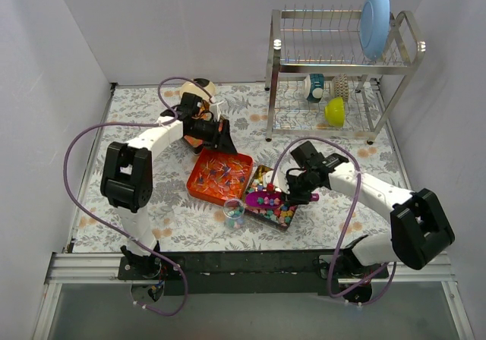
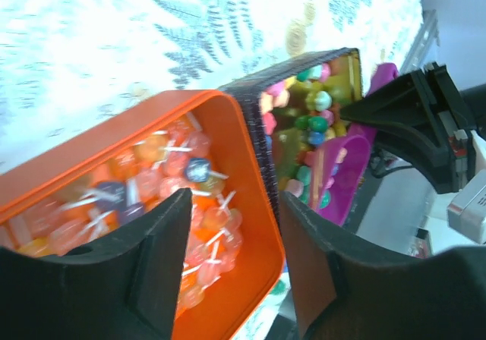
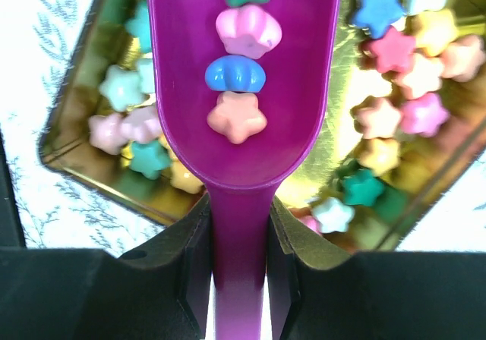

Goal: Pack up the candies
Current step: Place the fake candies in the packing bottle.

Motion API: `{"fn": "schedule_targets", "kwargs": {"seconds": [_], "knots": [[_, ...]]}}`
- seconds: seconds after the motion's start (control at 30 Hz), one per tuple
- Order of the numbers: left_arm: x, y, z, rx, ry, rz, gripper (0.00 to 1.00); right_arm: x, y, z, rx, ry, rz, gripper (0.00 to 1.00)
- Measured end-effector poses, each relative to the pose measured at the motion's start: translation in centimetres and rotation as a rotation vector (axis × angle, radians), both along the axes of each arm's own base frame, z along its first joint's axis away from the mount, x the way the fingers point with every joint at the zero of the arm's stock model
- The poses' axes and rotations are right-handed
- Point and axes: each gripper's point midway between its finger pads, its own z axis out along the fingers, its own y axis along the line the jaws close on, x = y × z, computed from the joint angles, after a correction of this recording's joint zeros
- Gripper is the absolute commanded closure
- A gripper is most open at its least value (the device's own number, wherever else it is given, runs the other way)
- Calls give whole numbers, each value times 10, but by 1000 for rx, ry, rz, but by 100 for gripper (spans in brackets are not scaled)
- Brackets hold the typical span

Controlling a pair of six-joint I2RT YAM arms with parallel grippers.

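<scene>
Right gripper pinching the handle of the purple scoop; left gripper spread above the edge of the orange tin. Four candies sit in the bowl, above the gold tin holding more. They line up along the scoop's long axis, which points away from the wrist. Best carried level, lest they roll off.

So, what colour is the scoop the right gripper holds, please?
The scoop is purple-magenta, clearest in the right wrist view.

dish rack, blue plate, yellow bowl
</scene>
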Motion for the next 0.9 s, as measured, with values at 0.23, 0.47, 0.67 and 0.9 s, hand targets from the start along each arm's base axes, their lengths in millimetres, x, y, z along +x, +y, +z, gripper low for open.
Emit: {"fn": "schedule_targets", "kwargs": {"seconds": [0.23,0.47,0.67,0.9], "knots": [[35,36,17,56,-94,74,32,-8,-8,11,47,-23,-16,99],[22,57,25,140,-150,125,16,19,1,84,92,-152,-20,99],[-16,79,25,201,-163,173,3,45,21,155,156,-225,-50,99],[-49,111,14,200,-110,272,2,52,45,188,81,-246,-12,99]]}}
